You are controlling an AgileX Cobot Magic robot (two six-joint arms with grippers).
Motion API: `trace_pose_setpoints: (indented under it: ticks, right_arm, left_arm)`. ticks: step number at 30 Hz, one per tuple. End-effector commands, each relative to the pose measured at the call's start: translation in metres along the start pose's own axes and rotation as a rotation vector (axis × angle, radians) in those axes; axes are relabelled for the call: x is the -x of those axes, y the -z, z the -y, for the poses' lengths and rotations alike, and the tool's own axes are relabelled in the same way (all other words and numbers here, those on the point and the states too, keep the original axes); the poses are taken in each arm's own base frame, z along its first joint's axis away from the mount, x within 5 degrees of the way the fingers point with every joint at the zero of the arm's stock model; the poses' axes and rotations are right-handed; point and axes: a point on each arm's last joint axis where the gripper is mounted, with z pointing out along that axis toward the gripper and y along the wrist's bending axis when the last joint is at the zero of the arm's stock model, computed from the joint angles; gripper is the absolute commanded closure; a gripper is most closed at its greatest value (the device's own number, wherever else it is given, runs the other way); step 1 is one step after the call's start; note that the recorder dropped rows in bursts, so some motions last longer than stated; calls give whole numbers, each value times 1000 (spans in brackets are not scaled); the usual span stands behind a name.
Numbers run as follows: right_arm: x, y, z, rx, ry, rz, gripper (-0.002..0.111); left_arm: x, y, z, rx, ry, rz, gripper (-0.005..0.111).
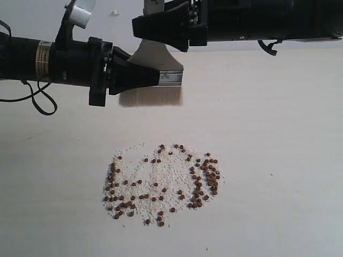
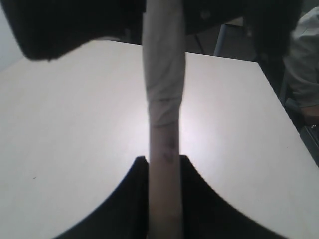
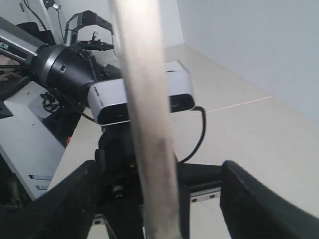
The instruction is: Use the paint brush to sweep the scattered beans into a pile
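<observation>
The beans (image 1: 161, 182), reddish-brown and mixed with white grains, lie scattered in a loose patch on the pale table (image 1: 278, 134). The paint brush (image 1: 153, 55) hangs above the table, beyond the beans, with its tan bristles (image 1: 153, 96) pointing down and clear of them. My left gripper (image 1: 143, 75) (image 2: 164, 167) is shut on the paint brush (image 2: 164, 99) close to the silver ferrule (image 1: 171, 78). My right gripper (image 1: 161, 31) (image 3: 162, 191) is at the handle end; its fingers (image 3: 254, 204) stand wide apart on either side of the wooden handle (image 3: 144, 99) without touching it.
The left arm (image 1: 48, 61) reaches in from the left with a black cable (image 1: 40, 104) looping below it. The right arm (image 1: 268, 19) spans the top. The table's far edge runs behind both arms.
</observation>
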Motion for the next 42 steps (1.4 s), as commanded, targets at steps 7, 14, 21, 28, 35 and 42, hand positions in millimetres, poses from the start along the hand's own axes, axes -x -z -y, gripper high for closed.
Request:
trace_pose_setpoints:
  ticks: [7,14,21,28,35,42]
  right_arm:
    - [3,-1,0,9,23,15,44]
    - [3,0,0,9,25,15,52]
    - [3,4,3,-4,56,18,53]
    - [3,7,5,-15,55,20,59]
    - [3,7,5,-15,55,20,108]
    - [3,7,5,-15,49,21,108]
  left_arm:
    - [5,1,-1,1,-5,26,107]
    - [5,1,-1,3,-4,28,107]
    - [5,1,-1,2,-5,26,107]
    - [5,1,-1,3,-6,28,107]
    - [5,1,-1,3,-6,28,107]
    - [10,2,-5,37,18,84,84]
